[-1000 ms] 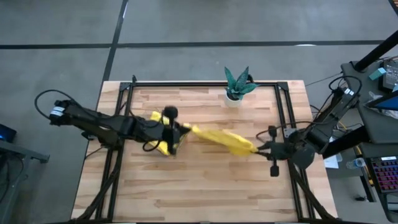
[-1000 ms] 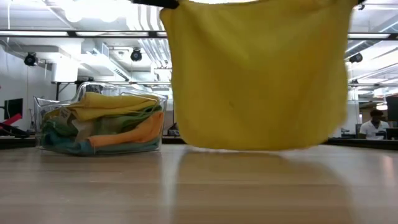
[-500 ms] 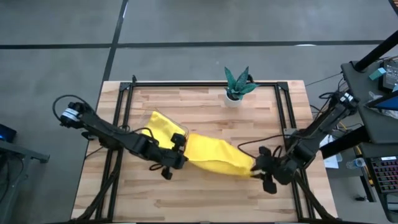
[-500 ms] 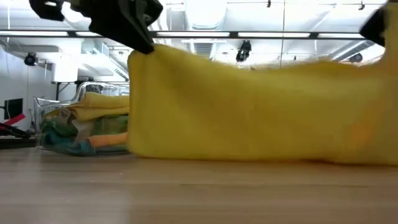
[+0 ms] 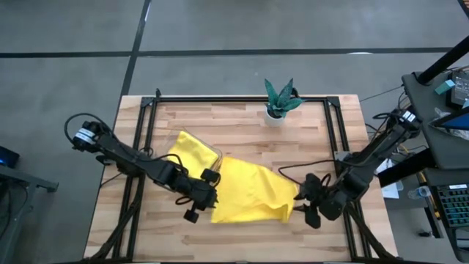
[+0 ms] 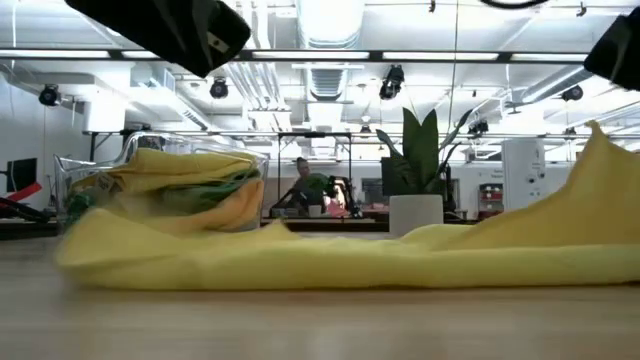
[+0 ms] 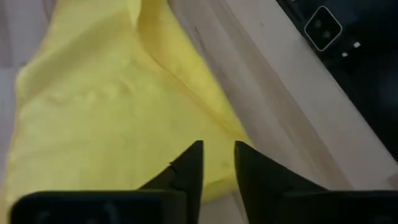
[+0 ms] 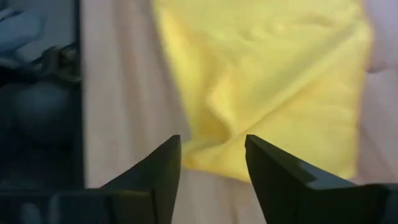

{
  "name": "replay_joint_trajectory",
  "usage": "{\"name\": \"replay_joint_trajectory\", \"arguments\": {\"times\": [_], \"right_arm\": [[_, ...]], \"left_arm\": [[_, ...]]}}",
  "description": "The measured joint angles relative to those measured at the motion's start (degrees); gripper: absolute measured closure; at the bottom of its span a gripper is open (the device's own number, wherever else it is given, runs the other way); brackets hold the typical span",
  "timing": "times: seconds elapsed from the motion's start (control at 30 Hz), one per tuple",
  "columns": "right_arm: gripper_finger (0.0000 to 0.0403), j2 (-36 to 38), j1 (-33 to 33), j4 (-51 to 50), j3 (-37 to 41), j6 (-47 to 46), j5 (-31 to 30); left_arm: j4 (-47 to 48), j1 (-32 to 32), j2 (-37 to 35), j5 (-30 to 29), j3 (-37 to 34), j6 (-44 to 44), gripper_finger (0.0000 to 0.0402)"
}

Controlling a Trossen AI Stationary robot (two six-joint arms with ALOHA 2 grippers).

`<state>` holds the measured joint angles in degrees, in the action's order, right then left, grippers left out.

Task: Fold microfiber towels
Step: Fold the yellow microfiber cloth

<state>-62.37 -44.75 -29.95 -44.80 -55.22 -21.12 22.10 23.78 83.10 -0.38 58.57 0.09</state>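
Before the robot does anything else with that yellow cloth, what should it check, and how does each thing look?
1. Yellow towel down on the table: ok.
2. Towel spread flat: not ok, rumpled and raised at the right end.
3. Left gripper let go: ok, fingers apart above the cloth.
4. Right gripper let go: ok, fingers wide, nothing between.
5. Towel clear of the tray: cannot tell.
6. Plant out of the way: ok.

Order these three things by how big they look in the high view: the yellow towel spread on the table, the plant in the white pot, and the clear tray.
1. Yellow towel, clearly the largest.
2. Clear tray: unsure, since the towel and the left arm hide most of it.
3. Plant: small, but it shows more than the tray's visible rim, so these two cannot be ranked firmly.
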Motion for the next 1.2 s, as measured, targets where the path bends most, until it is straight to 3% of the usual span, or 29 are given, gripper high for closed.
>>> {"name": "replay_joint_trajectory", "arguments": {"times": [0.27,0.57,0.9,1.2], "right_arm": [[0.0299,-8.0,2.82,-3.18,0.14,-4.8,-3.8],[0.0388,-19.12,6.37,-3.82,0.2,-7.79,-2.46],[0.0394,-23.95,10.53,-11.49,0.22,-7.78,1.59],[0.0394,-23.92,19.84,-17.29,0.22,2.29,-1.81]], "left_arm": [[-0.13,0.21,0.12,-1.34,-0.13,-0.87,0.0236],[-3.69,-0.32,0.73,-9.44,-0.85,-0.73,0.0224],[-3.79,-0.45,1.26,-10.87,-0.85,-0.76,0.0224],[-5.58,-0.58,1.3,-12.2,-0.85,0.1,0.0224]]}}
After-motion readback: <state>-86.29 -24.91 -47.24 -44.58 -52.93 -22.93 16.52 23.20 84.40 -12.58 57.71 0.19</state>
